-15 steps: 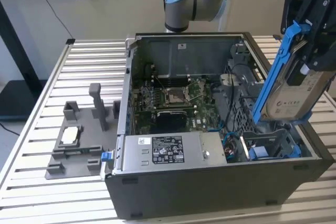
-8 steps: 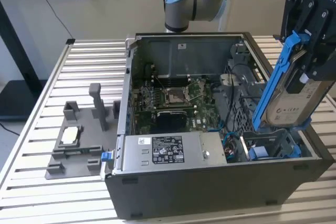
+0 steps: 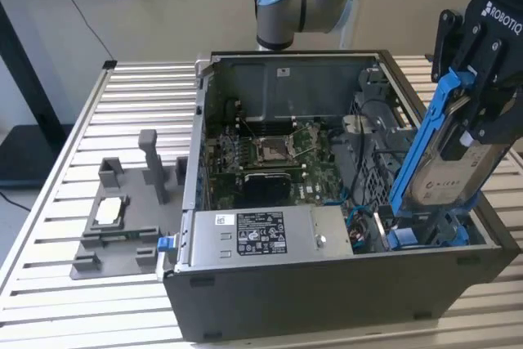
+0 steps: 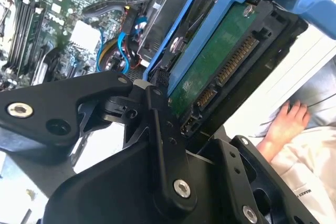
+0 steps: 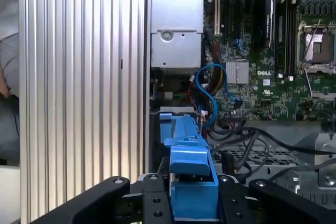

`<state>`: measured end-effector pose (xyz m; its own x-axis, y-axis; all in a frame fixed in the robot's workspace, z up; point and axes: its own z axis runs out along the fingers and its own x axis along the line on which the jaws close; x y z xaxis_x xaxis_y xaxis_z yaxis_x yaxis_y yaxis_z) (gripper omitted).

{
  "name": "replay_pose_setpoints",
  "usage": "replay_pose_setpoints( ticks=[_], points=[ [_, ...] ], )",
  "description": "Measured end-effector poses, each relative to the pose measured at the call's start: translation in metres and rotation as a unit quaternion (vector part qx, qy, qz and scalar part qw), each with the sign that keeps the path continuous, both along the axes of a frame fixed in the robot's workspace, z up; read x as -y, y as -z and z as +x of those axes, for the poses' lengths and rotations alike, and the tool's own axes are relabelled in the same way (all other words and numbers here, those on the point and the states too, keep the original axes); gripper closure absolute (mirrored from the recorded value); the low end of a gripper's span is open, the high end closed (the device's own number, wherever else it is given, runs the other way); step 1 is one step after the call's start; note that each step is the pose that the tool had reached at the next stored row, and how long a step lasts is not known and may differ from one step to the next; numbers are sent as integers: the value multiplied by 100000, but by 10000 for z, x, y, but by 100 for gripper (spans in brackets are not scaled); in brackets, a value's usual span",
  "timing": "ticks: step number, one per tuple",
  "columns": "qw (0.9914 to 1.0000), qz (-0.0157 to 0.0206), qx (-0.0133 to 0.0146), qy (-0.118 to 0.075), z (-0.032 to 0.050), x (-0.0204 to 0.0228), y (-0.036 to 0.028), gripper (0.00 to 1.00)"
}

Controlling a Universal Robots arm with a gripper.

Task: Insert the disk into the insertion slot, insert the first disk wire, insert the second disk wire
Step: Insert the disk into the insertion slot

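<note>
The gripper, jaws pinching the disk, holds it tilted, lower end at the insertion slot on the exterior view's right. Disk insertion seems the step in hand. Seating it likely needs the tilt squared.

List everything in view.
silver-grey disk in blue plastic carrier: one, tilted over the case's end, exterior view's right
grey open computer case: one, on the table
green motherboard: one, inside the case
grey power-supply box: one, white sticker, inside the case
grey fixture: one, on the table, exterior view's left
silver slatted metal table: one, under everything
person's hand: one, second wrist view
grey-and-blue robot arm: one, behind the case
black pincer: one, shut on the disk
</note>
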<state>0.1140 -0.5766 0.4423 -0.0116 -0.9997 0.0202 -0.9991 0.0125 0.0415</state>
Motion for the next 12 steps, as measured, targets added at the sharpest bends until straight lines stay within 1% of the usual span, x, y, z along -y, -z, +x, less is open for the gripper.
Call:
replay_pose_setpoints(
  ticks=[12],
  points=[
    [100000, 11, 0, -11, 0, 0, 218, 67]
  ],
)
